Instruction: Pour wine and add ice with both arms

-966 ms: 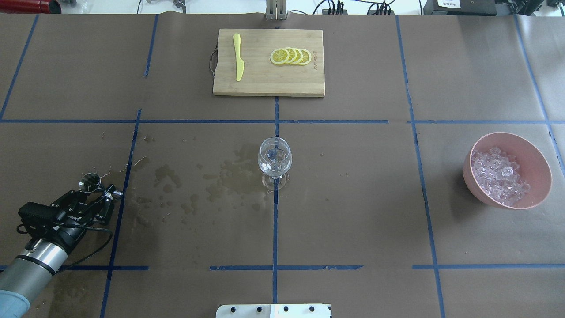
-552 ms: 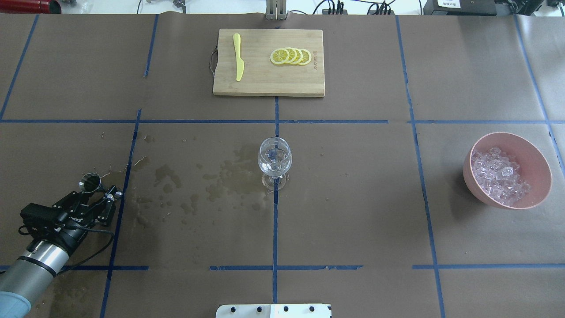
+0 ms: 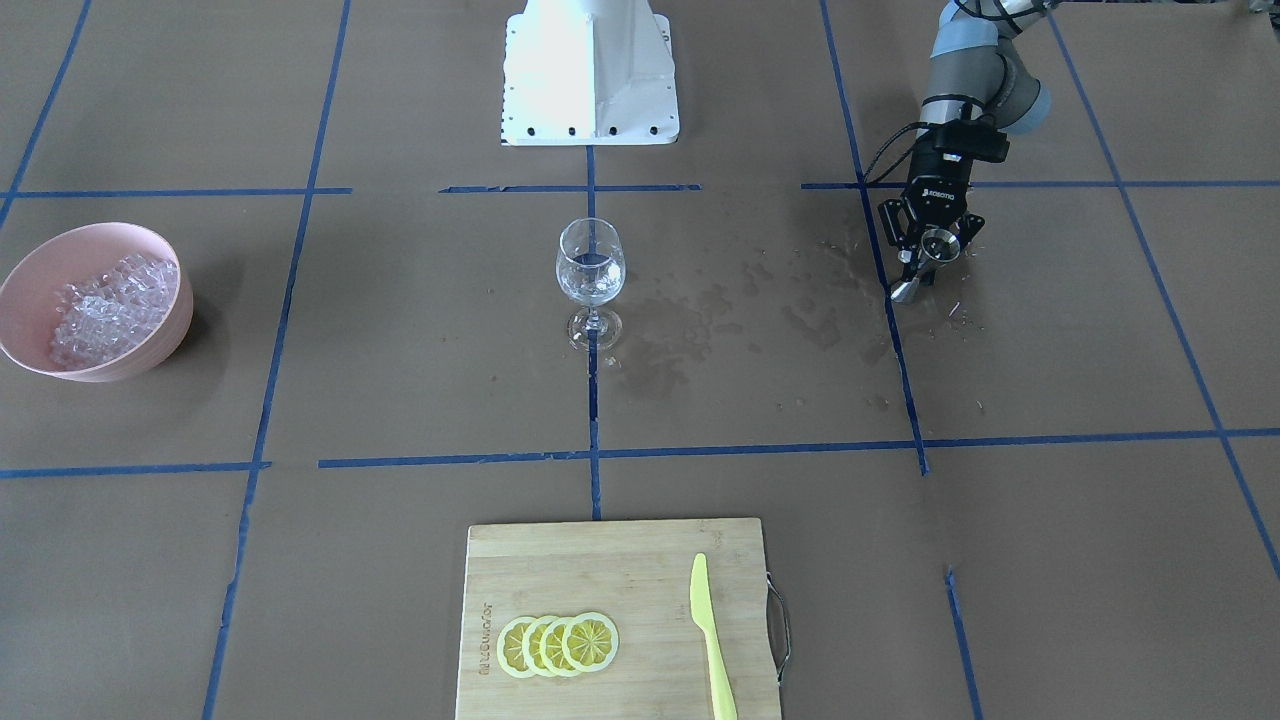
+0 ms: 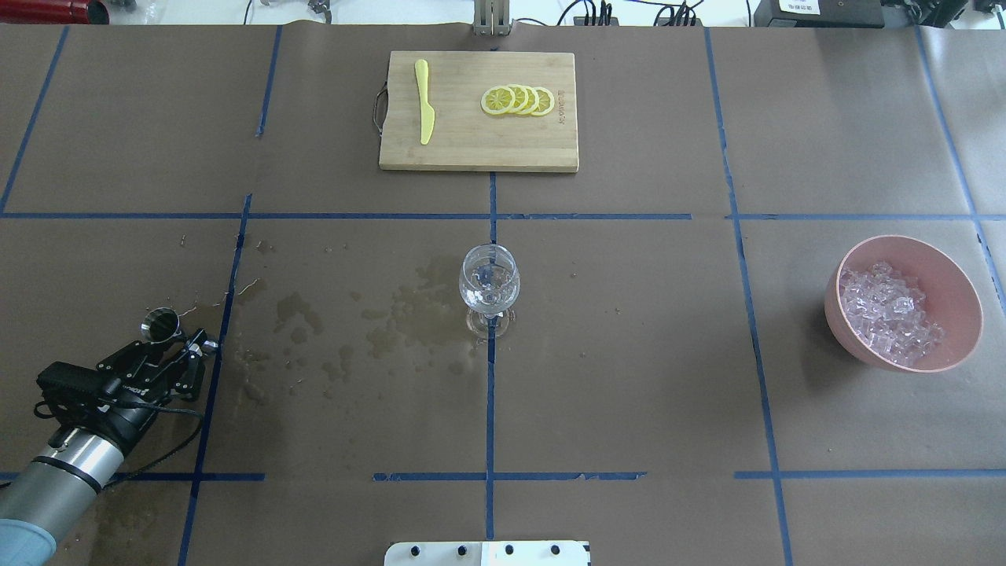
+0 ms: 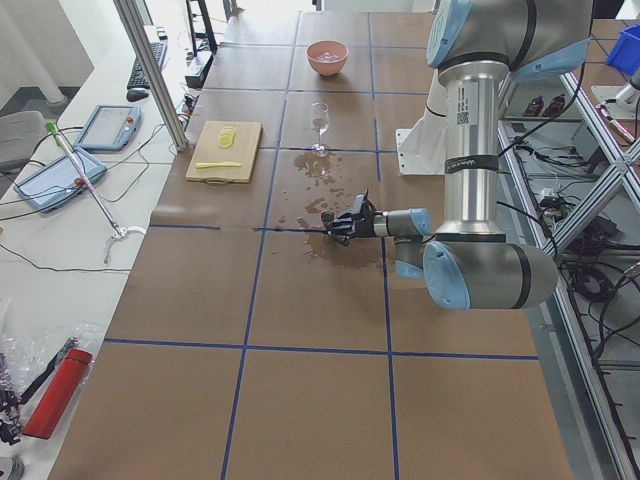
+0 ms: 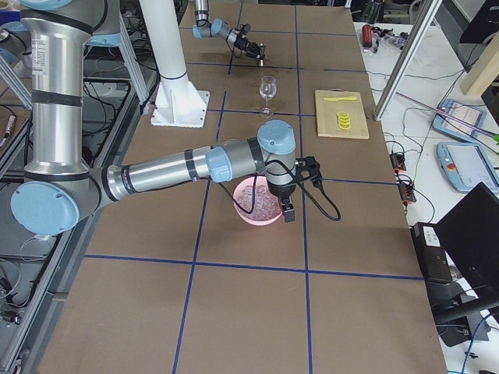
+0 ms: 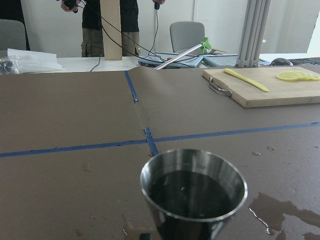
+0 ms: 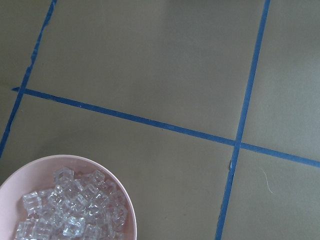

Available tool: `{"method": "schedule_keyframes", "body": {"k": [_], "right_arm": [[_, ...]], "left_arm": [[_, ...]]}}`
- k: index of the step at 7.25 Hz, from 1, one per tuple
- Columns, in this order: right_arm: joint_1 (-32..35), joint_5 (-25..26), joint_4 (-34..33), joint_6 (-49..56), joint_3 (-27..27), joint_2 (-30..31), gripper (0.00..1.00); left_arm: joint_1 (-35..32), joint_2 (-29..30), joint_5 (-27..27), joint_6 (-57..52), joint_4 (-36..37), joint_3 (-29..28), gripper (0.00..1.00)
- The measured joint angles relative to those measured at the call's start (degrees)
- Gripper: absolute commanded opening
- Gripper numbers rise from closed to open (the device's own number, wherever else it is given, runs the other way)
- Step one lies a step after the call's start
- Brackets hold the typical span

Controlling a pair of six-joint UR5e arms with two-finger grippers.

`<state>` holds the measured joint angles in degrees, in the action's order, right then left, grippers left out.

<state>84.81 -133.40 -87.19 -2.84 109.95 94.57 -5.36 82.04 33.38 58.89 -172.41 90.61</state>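
Exterior front-facing: we log one wine glass (image 3: 590, 275), upright at the middle of the brown paper (image 3: 400, 350), holding some wine (image 3: 590, 265) that looks clear in its bowl. Wet patches (image 3: 690, 320) lie just beside its foot. One pink bowl (image 3: 40, 262), well apart at the paper's end, is heaped with ice (image 3: 105, 305). One cutting board (image 3: 610, 570) carries four overlapping lemon slices (image 3: 558, 645) and a yellow knife (image 3: 710, 640).

Overhead exterior: we log one small metal cup (image 4: 159, 324), upright, between the partly closed fingers (image 4: 206, 344) of the left gripper (image 4: 179, 344). We cannot tell whether either finger touches it.

Left wrist-mounted: the cup fills the foreground, its inside dark and beaded with drops. We cannot tell how much liquid it holds.

Exterior right: the right gripper (image 6: 288, 212) hangs by the pink bowl's rim. We cannot tell how its fingers stand.

Right wrist-mounted: the bowl's edge and ice sit in the lower left corner.
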Motion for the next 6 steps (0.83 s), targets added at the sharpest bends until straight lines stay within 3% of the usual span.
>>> {"method": "schedule_keyframes", "body": {"k": [1, 5, 6], "right_arm": [[0.0, 0.0, 0.0, 0.0, 0.0, 0.0, 1.0], [0.0, 0.0, 0.0, -0.1, 0.0, -0.1, 1.0], [0.0, 0.0, 0.0, -0.1, 0.0, -0.1, 1.0]], "left_arm": [[0.0, 0.0, -0.2, 0.0, -0.1, 0.1, 0.0], [-0.2, -0.3, -0.7, -1.3, -3.6, 1.1, 0.06], [-0.3, -0.7, -0.6, -5.4, -6.1, 1.4, 0.01]]}}
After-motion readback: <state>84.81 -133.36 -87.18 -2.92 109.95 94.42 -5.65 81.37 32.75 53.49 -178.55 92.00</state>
